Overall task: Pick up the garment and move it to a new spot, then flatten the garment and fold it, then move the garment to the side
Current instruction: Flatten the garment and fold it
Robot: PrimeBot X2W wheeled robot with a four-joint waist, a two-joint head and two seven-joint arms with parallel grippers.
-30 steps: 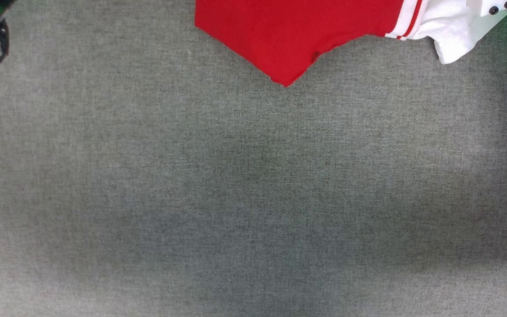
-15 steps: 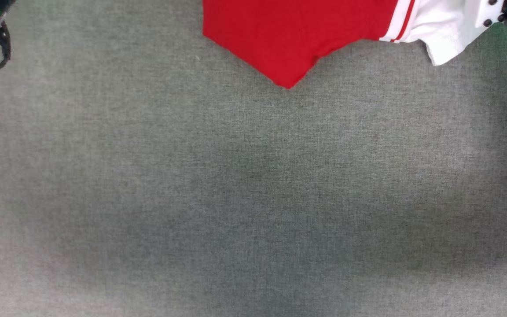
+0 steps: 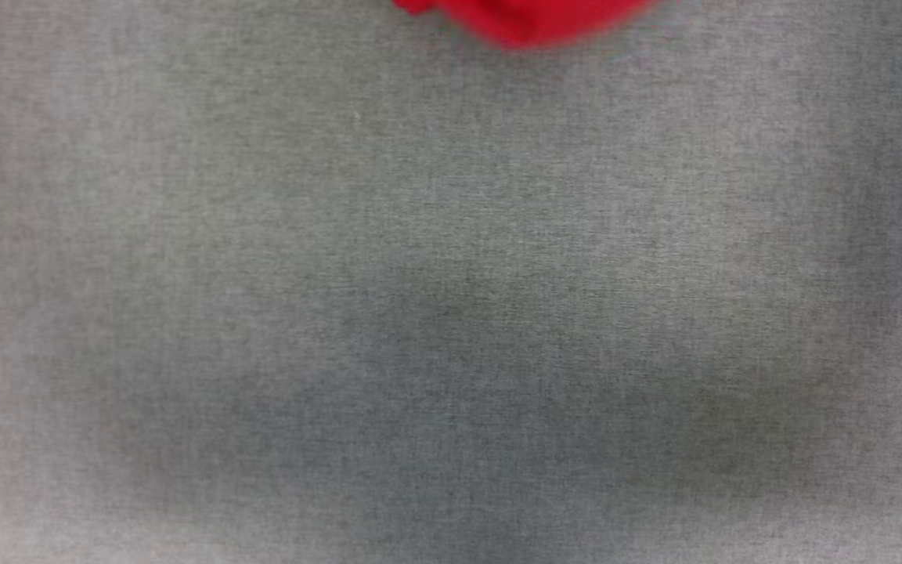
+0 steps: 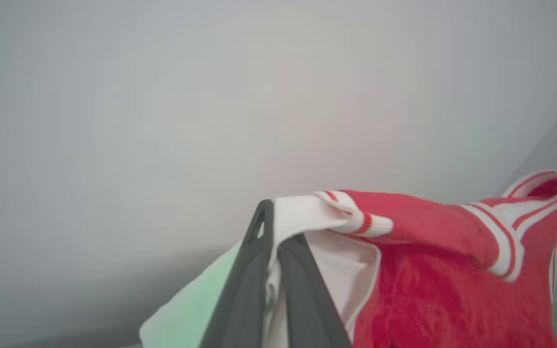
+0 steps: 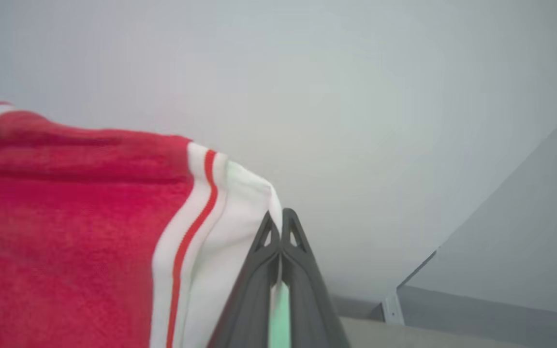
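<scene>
As you look along the left end effector (image 4: 276, 227), you find its two dark fingers (image 4: 244, 290) pressed together on a fold of white sleeve (image 4: 307, 212), with nothing between them but the cloth. The garment (image 4: 428, 290) spreads away to the right of those fingers, its red body bunched below a band of white-and-red striped trim (image 4: 498, 251), with a pale wall (image 4: 186, 96) behind. Your right end effector (image 5: 281, 220) is likewise clamped tight, with a strip of pale fabric caught between its fingers. From there the garment (image 5: 65, 232) runs off to the left, past a red stripe on white trim (image 5: 191, 227). The shirt spans between the two end effectors, gripped at each side. From the head view you get a blurred red tip of the garment (image 3: 529, 19) at the top edge, over the grey worktop (image 3: 451, 313). You cannot tell whether it touches that surface.
</scene>
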